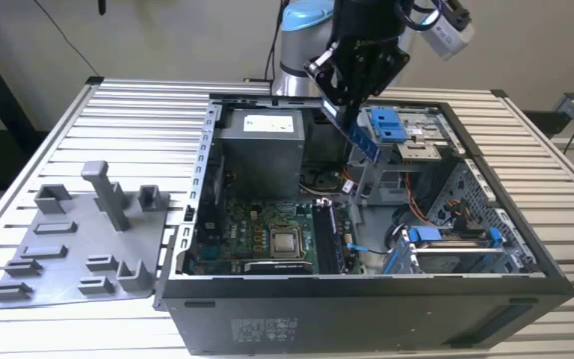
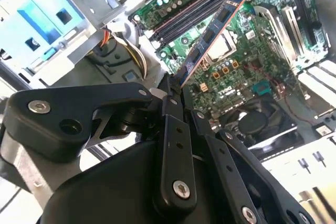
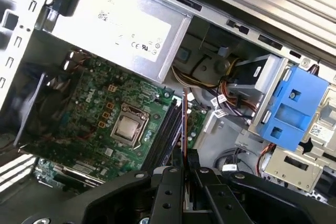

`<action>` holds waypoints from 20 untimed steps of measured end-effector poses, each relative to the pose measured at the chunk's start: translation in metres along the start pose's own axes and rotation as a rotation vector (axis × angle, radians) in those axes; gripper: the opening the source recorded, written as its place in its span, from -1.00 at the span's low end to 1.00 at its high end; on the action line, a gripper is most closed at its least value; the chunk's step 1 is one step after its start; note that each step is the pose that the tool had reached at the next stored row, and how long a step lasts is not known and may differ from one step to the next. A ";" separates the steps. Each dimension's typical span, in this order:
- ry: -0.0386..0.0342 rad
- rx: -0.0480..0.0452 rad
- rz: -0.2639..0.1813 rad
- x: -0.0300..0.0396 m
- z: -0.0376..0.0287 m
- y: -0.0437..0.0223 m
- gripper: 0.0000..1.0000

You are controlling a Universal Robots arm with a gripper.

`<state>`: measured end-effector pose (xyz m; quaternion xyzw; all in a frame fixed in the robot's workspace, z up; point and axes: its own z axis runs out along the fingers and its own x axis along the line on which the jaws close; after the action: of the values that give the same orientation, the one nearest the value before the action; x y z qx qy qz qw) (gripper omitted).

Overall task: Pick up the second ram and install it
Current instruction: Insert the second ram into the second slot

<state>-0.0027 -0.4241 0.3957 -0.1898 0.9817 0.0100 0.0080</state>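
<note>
The second ram [image 1: 363, 139] is a thin blue-green stick with black chips. It hangs tilted in the air above the open computer case [image 1: 367, 292], with my gripper [image 1: 340, 110] shut around its middle. In the second wrist view the stick [image 2: 212, 35] reaches out from my gripper [image 2: 171, 92] over the motherboard [image 2: 247, 72], near the long memory slots [image 2: 191, 13]. In the first wrist view the stick [image 3: 184, 124] is edge-on, a thin line running from my gripper [image 3: 184, 162] alongside the slots [image 3: 167, 129].
A grey power supply [image 1: 262, 149] and a blue drive bracket [image 1: 387, 124] flank the stick inside the case. The processor socket [image 1: 287, 241] sits beside the slots. A grey holder plate [image 1: 78, 239] with upright blocks lies on the slatted table at the exterior view's left.
</note>
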 end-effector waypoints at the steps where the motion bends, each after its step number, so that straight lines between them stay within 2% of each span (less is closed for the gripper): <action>1: -0.0003 0.0004 0.017 0.0000 0.0003 0.0000 -0.72; 20: -0.0051 0.0062 0.311 0.0002 0.0067 -0.0001 -0.72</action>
<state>-0.0027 -0.4242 0.3889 -0.0352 0.9993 0.0086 0.0094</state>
